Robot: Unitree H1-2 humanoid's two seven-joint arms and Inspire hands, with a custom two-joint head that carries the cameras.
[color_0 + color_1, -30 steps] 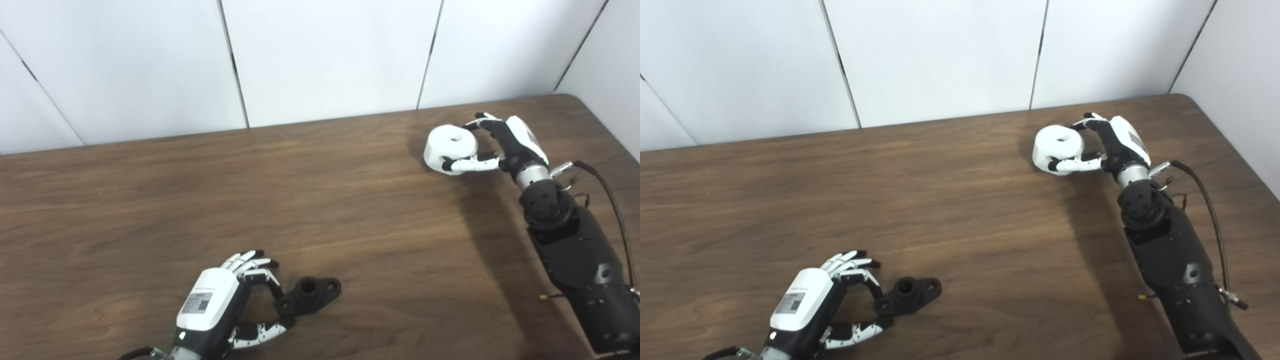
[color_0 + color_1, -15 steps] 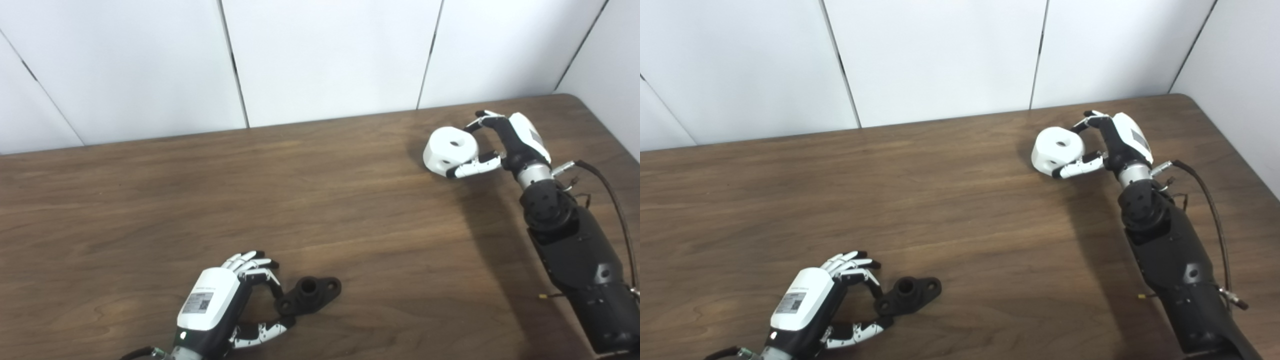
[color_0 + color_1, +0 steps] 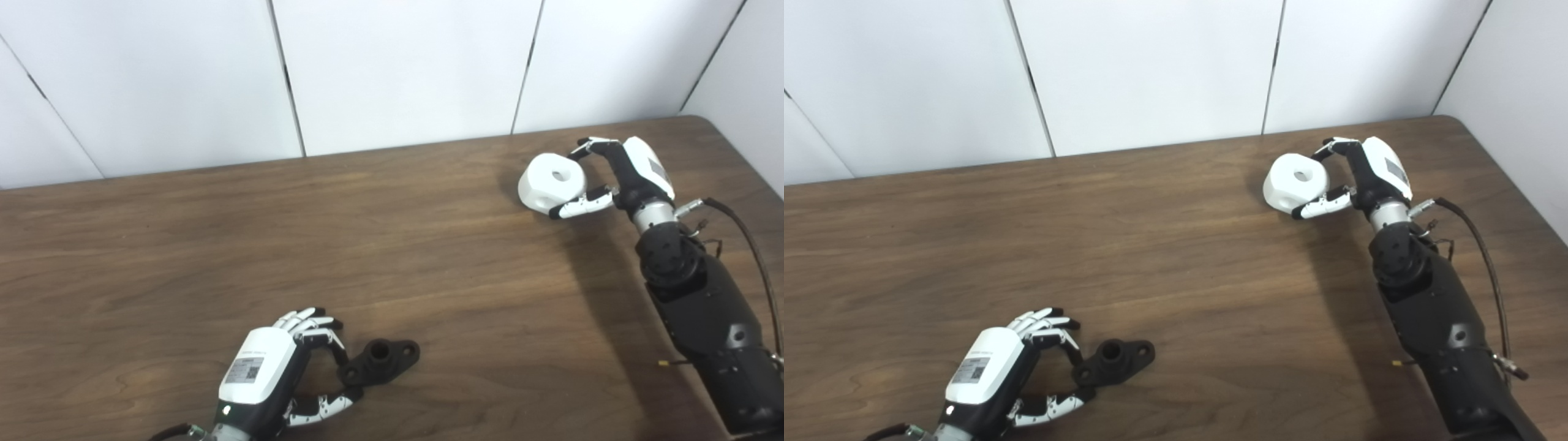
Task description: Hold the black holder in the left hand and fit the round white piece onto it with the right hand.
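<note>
The black holder (image 3: 383, 359), a short tube with a flat lug on each side, lies on the wooden table (image 3: 392, 245) near the front edge. My left hand (image 3: 269, 373) sits just left of it, fingers and thumb closed on its near-left lug. At the far right, my right hand (image 3: 625, 174) is shut on the round white piece (image 3: 550, 184), a thick disc with a centre hole. The fingers are over its top edge and the thumb is under its lower rim. The piece is tilted, its holed face turned up and to the right, and it is raised slightly off the table.
White wall panels (image 3: 398, 67) stand along the table's far edge and right side. The right forearm (image 3: 704, 306) stretches along the right side of the table, with a black cable (image 3: 756, 257) looping beside it.
My right hand has tipped the white piece a little, so its holed face now turns more toward the front. The left hand and the holder have barely shifted.
</note>
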